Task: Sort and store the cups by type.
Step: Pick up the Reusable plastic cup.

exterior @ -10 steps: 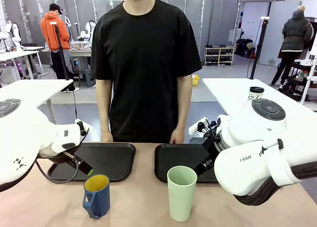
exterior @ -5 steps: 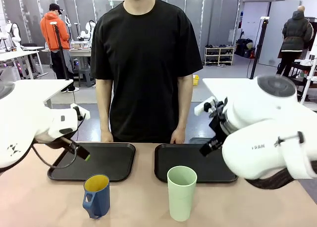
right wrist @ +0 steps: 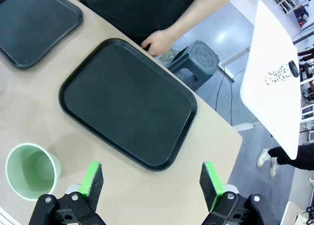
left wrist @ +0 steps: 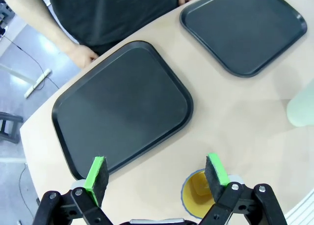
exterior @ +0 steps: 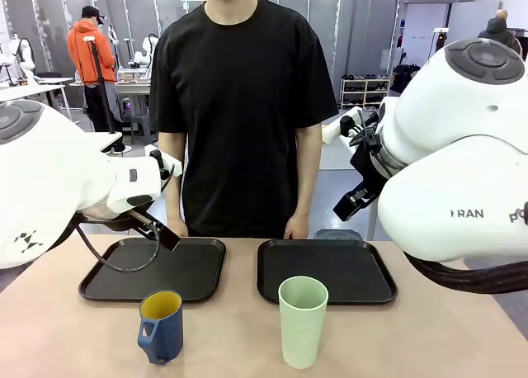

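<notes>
The left end effector [left wrist: 157, 171] is fully open; its two green pads stand wide apart and nothing is between them. In its own wrist view it looks down on the bench [left wrist: 235, 131]. The dark blue mug [left wrist: 196, 194] with the yellow inside is just under one pad, at the bottom edge of the picture. The left tray [left wrist: 122, 107] lies beyond the mug.

The right end effector [right wrist: 151, 182] is also wide open and holds nothing. Below it, to one side, the pale mint-green tumbler [right wrist: 29, 171] shows its round mouth, close to the near edge of the right tray [right wrist: 127, 102].

In the front view both end effectors hang high above the bench, each over its own tray and apart from the cups. The mug stands upright on the bench, on the robot's side of the left tray, with its handle turned toward the robot. The tumbler stands upright on the robot's side of the right tray, well apart from the mug. Both cups are on the bare bench, outside the trays.

A person [exterior: 243, 89] in a black T-shirt stands at the far side. One hand [right wrist: 159, 41] rests at the bench edge by the far corner of the right tray, and the other hand [left wrist: 81, 55] is near the left tray. A grey stool [right wrist: 196, 60] stands on the floor beside the bench.
</notes>
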